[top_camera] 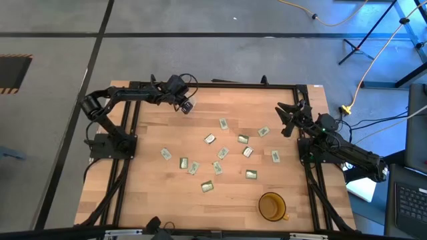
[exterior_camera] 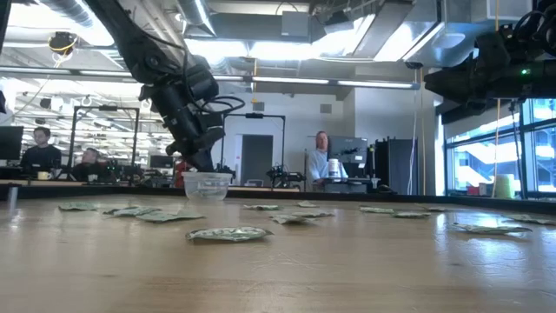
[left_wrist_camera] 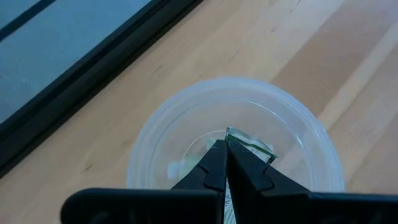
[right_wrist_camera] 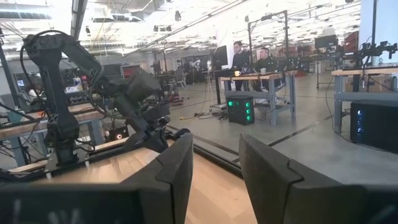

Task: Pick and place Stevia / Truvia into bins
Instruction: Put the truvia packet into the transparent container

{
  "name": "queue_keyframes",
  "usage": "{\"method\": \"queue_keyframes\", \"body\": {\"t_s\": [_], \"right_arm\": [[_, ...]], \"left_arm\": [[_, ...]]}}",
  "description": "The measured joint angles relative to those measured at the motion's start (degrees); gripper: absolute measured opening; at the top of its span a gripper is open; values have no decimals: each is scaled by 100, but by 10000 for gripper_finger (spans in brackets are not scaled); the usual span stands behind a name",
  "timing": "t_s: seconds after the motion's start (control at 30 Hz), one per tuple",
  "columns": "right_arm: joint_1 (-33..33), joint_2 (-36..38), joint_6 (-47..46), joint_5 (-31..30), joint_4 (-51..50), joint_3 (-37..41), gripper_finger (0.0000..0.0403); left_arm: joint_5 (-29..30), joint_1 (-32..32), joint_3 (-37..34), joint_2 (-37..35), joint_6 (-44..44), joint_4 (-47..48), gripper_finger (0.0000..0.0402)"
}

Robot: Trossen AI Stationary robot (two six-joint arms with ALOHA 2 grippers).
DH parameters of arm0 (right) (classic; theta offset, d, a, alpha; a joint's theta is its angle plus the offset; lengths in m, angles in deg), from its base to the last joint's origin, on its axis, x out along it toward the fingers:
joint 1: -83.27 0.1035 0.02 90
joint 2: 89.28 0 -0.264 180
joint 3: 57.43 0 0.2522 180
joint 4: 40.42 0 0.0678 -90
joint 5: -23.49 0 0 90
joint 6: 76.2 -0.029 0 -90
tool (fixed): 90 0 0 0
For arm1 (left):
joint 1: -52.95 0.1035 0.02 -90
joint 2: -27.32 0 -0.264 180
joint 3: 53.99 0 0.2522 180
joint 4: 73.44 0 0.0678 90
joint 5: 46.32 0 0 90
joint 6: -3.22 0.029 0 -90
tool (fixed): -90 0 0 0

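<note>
My left gripper [left_wrist_camera: 226, 144] is shut on a green and white sachet [left_wrist_camera: 250, 145], right above the mouth of the small clear cup [left_wrist_camera: 236, 82]. The cup stands near the table's far left edge [exterior_camera: 207, 184]. Another sachet [left_wrist_camera: 180, 167] lies on the cup's bottom. In the high view the left gripper [top_camera: 186, 105] covers the cup. Several more sachets [top_camera: 223, 153] lie flat on the middle of the table. My right gripper [top_camera: 288, 121] is open and empty, raised near the far right edge; it also shows in the right wrist view [right_wrist_camera: 214, 168]. My left gripper pinches the sachet between its two fingertips; only the sachet's end [left_wrist_camera: 244, 139] shows past them. The fingers [left_wrist_camera: 214, 158] point down from above into the cup's mouth. The sachet is lifted clear, just over the cup's inside.
An amber cup [top_camera: 272, 207] stands near the table's near right edge. Loose sachets [top_camera: 251, 175] spread across the table's middle. A black frame rail [top_camera: 220, 85] runs along the far edge. People sit and stand in the room [exterior_camera: 323, 156] beyond the table.
</note>
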Motion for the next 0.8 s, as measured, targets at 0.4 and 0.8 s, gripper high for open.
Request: {"method": "queue_keyframes", "body": {"t_s": [0.4,0.8], "right_arm": [[1,0,0,0,-2,1,134],[1,1,10,0,-2,0,134]], "left_arm": [[7,0,15,-10,21,24,62],[-708,-664,718,-455,910,59,88]]}}
